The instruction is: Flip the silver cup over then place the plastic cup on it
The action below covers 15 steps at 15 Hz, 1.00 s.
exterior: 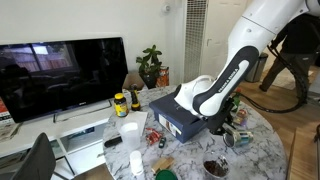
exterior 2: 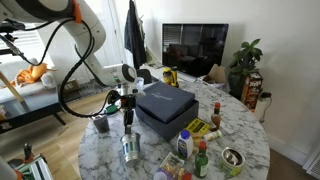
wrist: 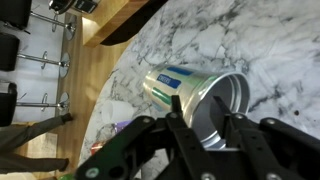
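The silver cup [wrist: 195, 90] lies on its side on the marble surface [wrist: 270, 40], its wide mouth turned toward the lower right of the wrist view and its shiny wall showing a bluish band. The tool [wrist: 205, 112] reaches in from the bottom of that view with its jaws part-way apart, one black finger [wrist: 178, 108] over the cup's wall and the other inside its mouth, so only the near wall sits between them. Whether the fingers press the metal or only flank it cannot be told. In an exterior view the cup [exterior 2: 128, 150] rests just off the corner of the dark blue box [exterior 2: 165, 105] that faces the camera's left, and the tool [exterior 2: 128, 118] hangs straight above it on the arm [exterior 2: 85, 45]. The plastic cup [exterior 2: 101, 124] stands upright on the surface, near the same corner of the box but farther out from it than the silver cup, and apart from both cup and tool. In the opposite exterior view the box [exterior: 175, 115] sits mid-surface with the arm [exterior: 225, 75] bending down past its far side, and the silver cup lies beside the box's right end. A tall white cup [exterior: 130, 132] stands just beside the box's opposite end.
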Tool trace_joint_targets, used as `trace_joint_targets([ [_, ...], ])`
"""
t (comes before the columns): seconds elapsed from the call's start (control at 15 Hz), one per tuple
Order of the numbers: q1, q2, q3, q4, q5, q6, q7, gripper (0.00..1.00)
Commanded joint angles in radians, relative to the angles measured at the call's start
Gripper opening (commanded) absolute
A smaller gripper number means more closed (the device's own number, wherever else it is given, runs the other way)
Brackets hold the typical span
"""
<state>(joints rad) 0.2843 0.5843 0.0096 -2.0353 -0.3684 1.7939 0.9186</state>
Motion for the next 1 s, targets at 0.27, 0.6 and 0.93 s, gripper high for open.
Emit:
trace_joint_targets([
  [0.27, 0.001, -0.003, 0.003, 0.017, -0.002, 0.07, -0.033, 0.98],
  [0.6, -0.052, -0.141, -0.002, -0.091, 0.072, 0.151, -0.02, 1.0],
  [0.93, -0.136, -0.353, -0.035, -0.281, 0.135, 0.168, -0.035, 1.0],
])
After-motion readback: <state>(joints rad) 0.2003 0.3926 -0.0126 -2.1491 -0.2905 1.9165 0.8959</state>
